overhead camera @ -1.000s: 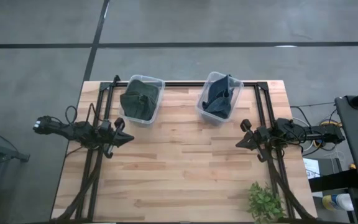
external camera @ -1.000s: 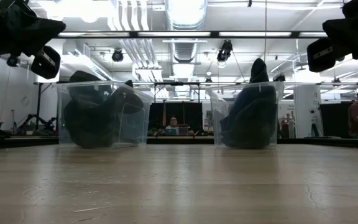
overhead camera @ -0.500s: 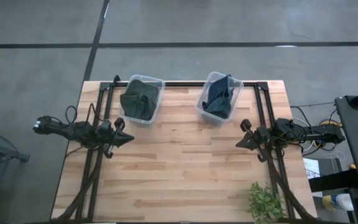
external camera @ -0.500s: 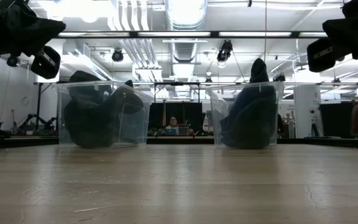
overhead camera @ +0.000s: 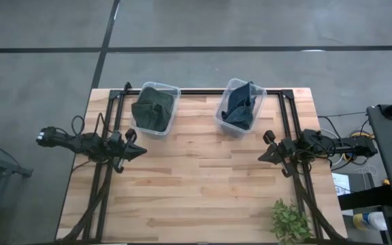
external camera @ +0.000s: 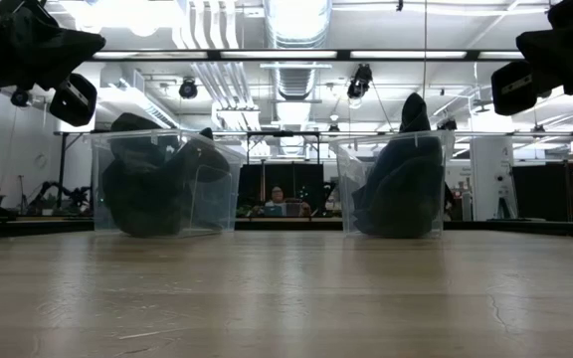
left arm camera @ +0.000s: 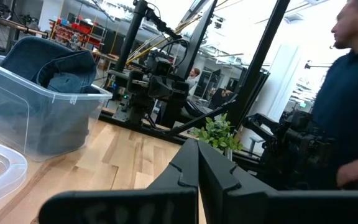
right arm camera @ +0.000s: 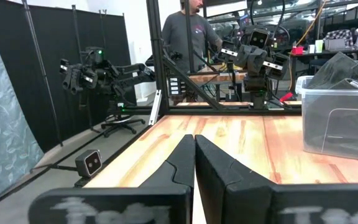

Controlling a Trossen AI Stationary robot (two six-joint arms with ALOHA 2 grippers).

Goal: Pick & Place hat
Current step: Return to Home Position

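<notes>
1. Left tool (overhead camera: 139, 151): fingers pressed together and holding nothing, raised above the left side of the surface (overhead camera: 203, 197) with its tip pointing inward.
2. Right tool (overhead camera: 262, 156): also pressed together and empty, raised above the right side of the surface, tip facing the left tool.
3. Hazard, tall load: in the low view the blue cap (external camera: 412, 109) stands above the rim of the right bin (external camera: 444, 139). A knock to the bin or a jolt to the surface could probably tip it out and undo the placement.
4. Hazard, arm sweep: a plant (overhead camera: 290, 221) sits at the near right corner, on the near side of the right arm. A low or wide swing of that arm could brush it.
5. Hazard, bystander: a person (left arm camera: 347, 106) stands close by, beyond the right side. Reaching in while an arm is moving would risk contact.
6. Position, left: the gray caps (overhead camera: 152, 109) fill the left bin (overhead camera: 162, 86). The bin sits just far of the left tool and to its right, not touching it.
7. Position, right: the blue cap lies in the right bin, far and left of the right tool and well below it. Neither tool touches a cap.
</notes>
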